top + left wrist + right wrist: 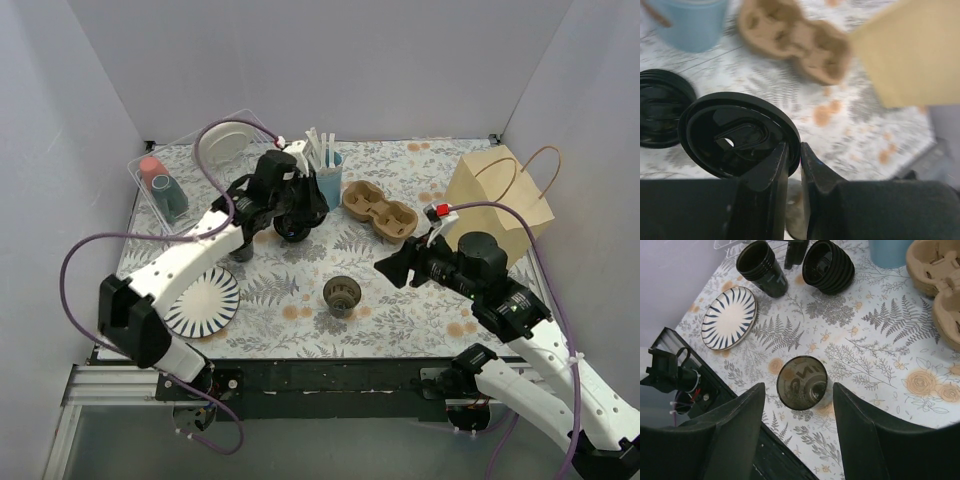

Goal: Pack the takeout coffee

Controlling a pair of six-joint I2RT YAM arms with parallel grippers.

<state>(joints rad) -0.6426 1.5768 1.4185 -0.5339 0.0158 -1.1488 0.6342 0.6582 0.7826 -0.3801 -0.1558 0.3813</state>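
My left gripper (794,147) is shut on the rim of a black plastic sip lid (740,135), held well above the table beside a stack of black lids (660,115). From above, that left gripper (298,212) sits near the light blue cup (327,182). A lidless dark cup (802,382) stands upright on the table, below and between the fingers of my open right gripper (799,387). The same cup (342,295) is left of the right gripper (388,268) in the top view. The takeout coffee, as a lidded cup, is not in view. The brown paper bag (500,200) stands at the right.
A cardboard cup carrier (380,210) lies between the blue cup and the bag. A stack of black cups (762,267) and the lid stack (829,266) stand at the back. A striped plate (200,300) lies front left. A clear bin (165,190) sits far left.
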